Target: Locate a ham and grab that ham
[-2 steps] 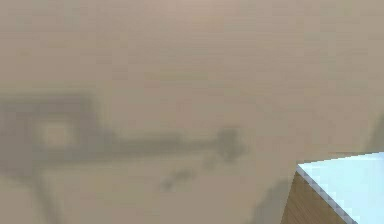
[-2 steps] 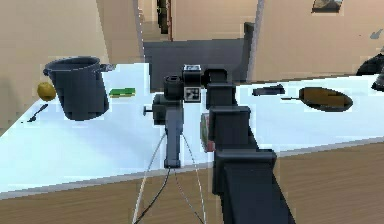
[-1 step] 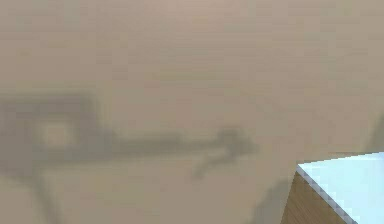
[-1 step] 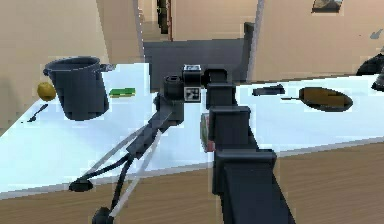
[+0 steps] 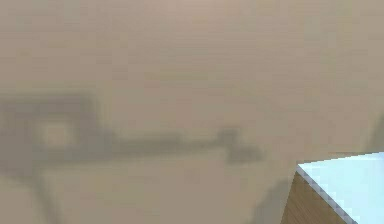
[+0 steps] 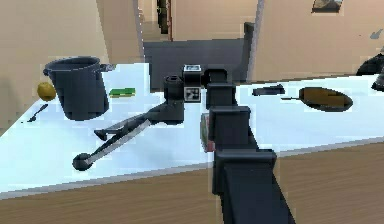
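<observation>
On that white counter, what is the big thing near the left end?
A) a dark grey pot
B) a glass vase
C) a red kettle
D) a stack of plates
A: a dark grey pot stands on the white counter at the arm side view's left, next to a small yellow thing.

A plain tan wall (image 5: 180, 70) faces the forward view, with a white table (image 5: 348, 176) corner at its lower right. In the arm side view the table's front is wood, and a doorway (image 6: 200, 40) opens beyond it
</observation>
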Controlling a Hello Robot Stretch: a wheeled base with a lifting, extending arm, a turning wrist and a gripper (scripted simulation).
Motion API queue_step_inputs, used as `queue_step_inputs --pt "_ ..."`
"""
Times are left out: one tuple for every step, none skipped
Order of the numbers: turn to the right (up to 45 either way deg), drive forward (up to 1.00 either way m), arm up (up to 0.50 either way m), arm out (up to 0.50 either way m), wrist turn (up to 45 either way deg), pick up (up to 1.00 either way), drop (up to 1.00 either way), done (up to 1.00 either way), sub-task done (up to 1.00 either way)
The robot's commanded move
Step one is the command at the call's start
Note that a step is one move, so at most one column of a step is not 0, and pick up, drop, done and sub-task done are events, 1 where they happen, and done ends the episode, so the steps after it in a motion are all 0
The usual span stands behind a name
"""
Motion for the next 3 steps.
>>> queue_step_inputs --pt "0.0 0.0 0.0 0.0 45.0 0.0 0.0 0.0 0.0" --pt "0.0 0.0 0.0 0.0 45.0 0.0 0.0 0.0 0.0" --pt "0.0 0.0 0.0 0.0 24.0 0.0 0.0 0.0 0.0"
